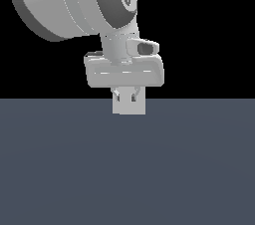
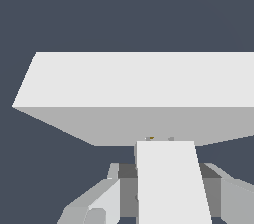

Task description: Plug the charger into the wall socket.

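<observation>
Claw (image 2: 166, 196) closed on the charger (image 2: 171, 183), charger's far end right at the wall socket (image 2: 144, 89) face, grey counter (image 1: 124, 169) below.

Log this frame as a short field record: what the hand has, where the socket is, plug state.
hand: shut on the charger
charger: off-white oblong, its far end at the face of the wall socket
wall socket: light grey block; holes barely visible just past the charger's tip
plug state: cannot tell whether inserted
surface: dark grey floor
</observation>
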Tool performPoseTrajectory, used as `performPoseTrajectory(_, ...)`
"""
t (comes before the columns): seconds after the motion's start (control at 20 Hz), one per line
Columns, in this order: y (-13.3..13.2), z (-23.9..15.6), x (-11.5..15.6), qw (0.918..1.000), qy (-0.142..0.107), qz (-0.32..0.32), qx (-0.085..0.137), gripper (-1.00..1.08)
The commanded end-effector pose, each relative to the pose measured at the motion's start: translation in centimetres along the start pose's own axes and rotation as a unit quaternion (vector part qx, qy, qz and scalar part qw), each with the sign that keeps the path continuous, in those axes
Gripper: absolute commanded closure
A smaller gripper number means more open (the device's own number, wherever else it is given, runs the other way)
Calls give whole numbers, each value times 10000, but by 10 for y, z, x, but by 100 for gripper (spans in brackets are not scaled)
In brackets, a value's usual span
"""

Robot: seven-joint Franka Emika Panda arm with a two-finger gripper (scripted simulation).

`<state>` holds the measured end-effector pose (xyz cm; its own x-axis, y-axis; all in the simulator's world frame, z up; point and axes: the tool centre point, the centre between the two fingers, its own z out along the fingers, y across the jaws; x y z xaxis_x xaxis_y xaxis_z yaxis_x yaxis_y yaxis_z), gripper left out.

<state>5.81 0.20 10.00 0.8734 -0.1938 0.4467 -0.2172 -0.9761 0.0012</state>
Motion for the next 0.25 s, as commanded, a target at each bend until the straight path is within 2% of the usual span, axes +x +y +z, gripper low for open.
performPoseTrajectory(0.0,0,2,3,10000,0,2,3,108)
performPoseTrajectory(0.2,0,2,4,10000,0,4,4,108)
